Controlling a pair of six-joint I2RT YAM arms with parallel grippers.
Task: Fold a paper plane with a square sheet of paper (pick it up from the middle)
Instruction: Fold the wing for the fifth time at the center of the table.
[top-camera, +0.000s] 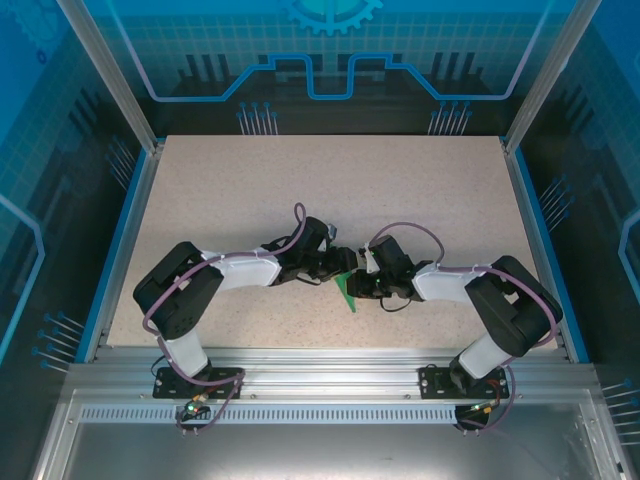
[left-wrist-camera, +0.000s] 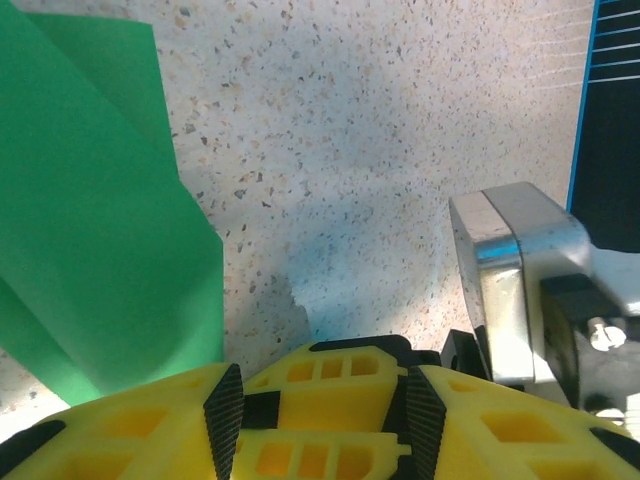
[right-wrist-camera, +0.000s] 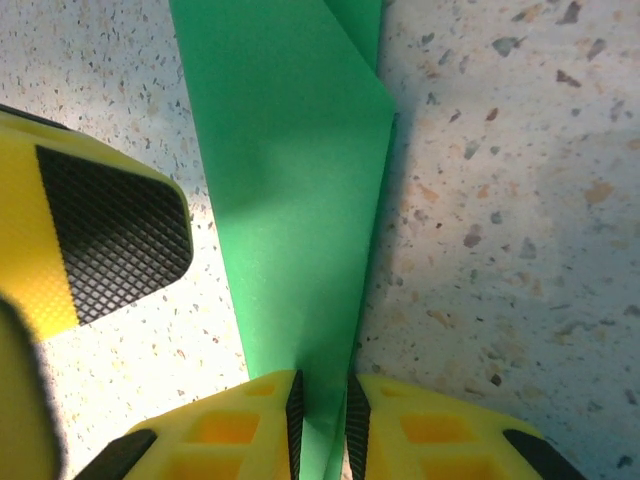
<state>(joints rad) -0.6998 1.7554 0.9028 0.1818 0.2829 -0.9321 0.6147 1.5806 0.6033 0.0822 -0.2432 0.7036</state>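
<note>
Okay: right tool (right-wrist-camera: 320, 412) pinched shut on the folded paper (right-wrist-camera: 290, 180), mid table (top-camera: 400, 180), toward its near edge; left tool (left-wrist-camera: 325, 410) half open, empty, just beside it. Pinch on the crease line; align the layers before pressing, else the fold skews.

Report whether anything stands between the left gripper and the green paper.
Nothing visible does. The left gripper is open, and the green paper lies right beside one of its fingers on the bare table. The right gripper is shut on the paper's narrow end, off to one side.
</note>
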